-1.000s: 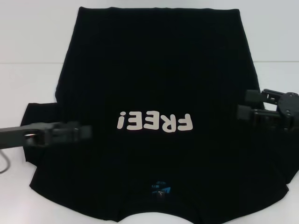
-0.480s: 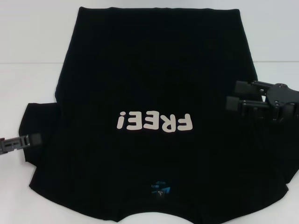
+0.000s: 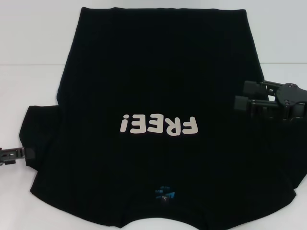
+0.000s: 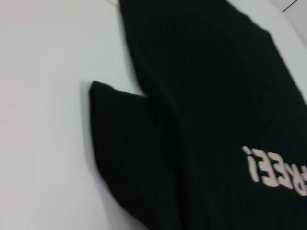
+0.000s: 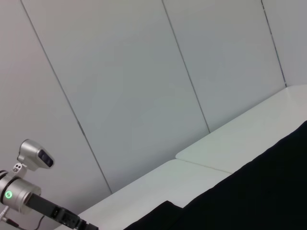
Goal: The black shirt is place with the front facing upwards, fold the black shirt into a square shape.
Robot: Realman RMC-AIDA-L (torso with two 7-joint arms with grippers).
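Observation:
The black shirt (image 3: 158, 76) lies spread flat on the white table, front up. Its white letters "FREE!" (image 3: 159, 125) read upside down in the head view, and the blue neck label (image 3: 164, 195) is at the near edge. My right gripper (image 3: 241, 96) hovers over the shirt's right side, open, with nothing between its fingers. My left gripper (image 3: 19, 154) shows only as a tip at the far left edge, beside the left sleeve (image 3: 41, 129). The left wrist view shows that sleeve (image 4: 124, 143) and part of the letters (image 4: 276, 168).
White table (image 3: 33, 86) surrounds the shirt to the left and at the back. The right wrist view looks across the table (image 5: 225, 143) to a panelled wall (image 5: 144, 72), with the shirt's black cloth (image 5: 259, 196) and the left arm (image 5: 29, 196) low in the picture.
My left arm has pulled back leftward off the shirt to the picture's edge. My right gripper has shifted a little farther back and inward over the shirt's right side.

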